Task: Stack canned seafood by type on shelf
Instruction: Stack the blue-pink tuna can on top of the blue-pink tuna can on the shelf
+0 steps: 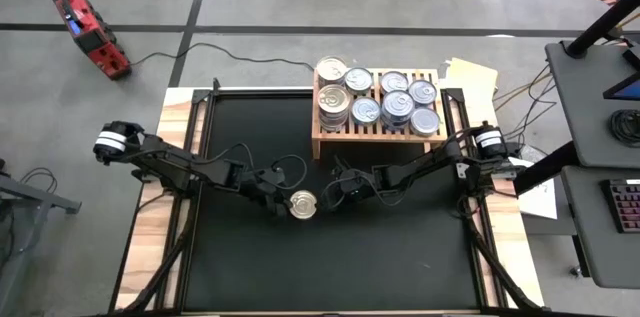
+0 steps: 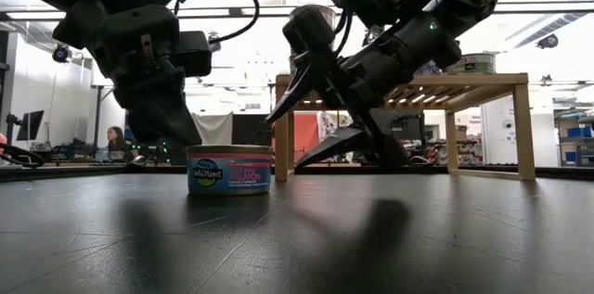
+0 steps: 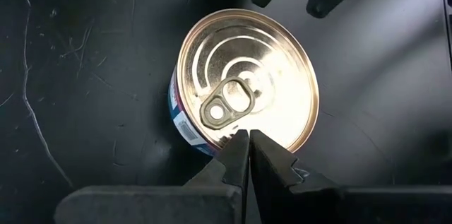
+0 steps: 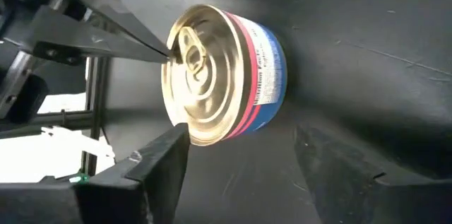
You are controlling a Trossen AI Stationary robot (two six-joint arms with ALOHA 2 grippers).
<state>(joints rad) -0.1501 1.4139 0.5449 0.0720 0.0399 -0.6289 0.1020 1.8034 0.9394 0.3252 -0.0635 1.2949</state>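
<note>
One flat tin of canned seafood [image 1: 302,204], silver lid up, blue label with a red band, stands on its base on the black mat [image 1: 400,257]. My left gripper [image 1: 283,201] is shut at the tin's left side, its tips on the lid. My right gripper [image 1: 327,197] hangs open just right of the tin; in the right wrist view its fingers [image 4: 162,160] stand short of the tin [image 4: 226,72], apart from it. The wooden shelf [image 1: 375,135] at the mat's far edge carries several tins [image 1: 397,107], some stacked. My left gripper's shut fingertips [image 3: 248,139] lie on the tin's lid beside the pull tab [image 4: 185,49], near the lid's left rim. They come from the table's left, slanting down. The tin stays flat on the mat.
The shelf [image 2: 408,79] stands on short legs behind the tin [image 2: 229,170]. Wooden boards [image 1: 150,257] and black rails edge the mat on both sides. Papers [image 1: 470,72] lie at the table's far right. Bare mat stretches toward the near edge.
</note>
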